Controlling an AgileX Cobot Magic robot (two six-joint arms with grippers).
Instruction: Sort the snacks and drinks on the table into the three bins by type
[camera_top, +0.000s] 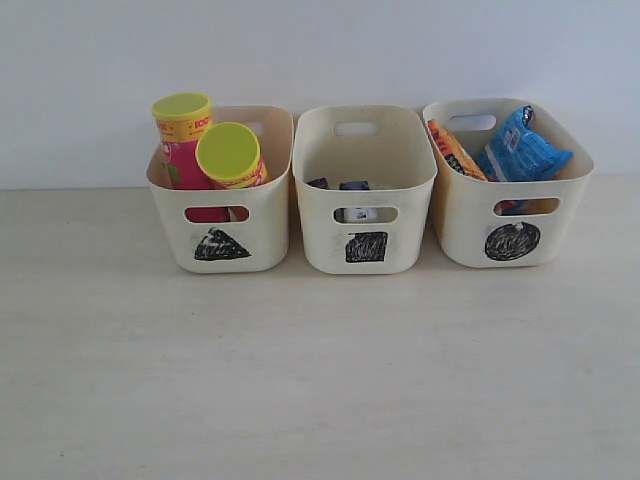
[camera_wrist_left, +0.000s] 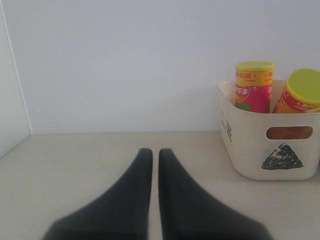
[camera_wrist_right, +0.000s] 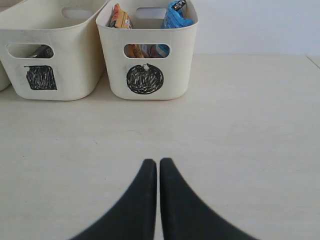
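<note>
Both my grippers are pinched narrow, nothing between the jaws. My left gripper (camera_wrist_left: 155, 152) is held well above the table (camera_top: 320, 380), off to the side of the triangle bin (camera_top: 265, 215) and not touching it. My right gripper (camera_wrist_right: 158, 162) is well above the table too, out in front of the circle bin (camera_top: 460, 220) and well apart from it. The bins stand in a row by the back wall, with the square bin (camera_top: 320, 215) in the middle. The triangle bin holds the pink-green can (camera_top: 182, 130), upright, and the yellow-red can (camera_top: 232, 155), tilted. Two small cartons lie low in the square bin: a dark one (camera_top: 319, 183) and a white and blue one (camera_top: 358, 213), both mostly hidden. The circle bin holds the orange-brown bag (camera_top: 455, 150) and the blue bag (camera_top: 520, 152), sticking up side by side.
</note>
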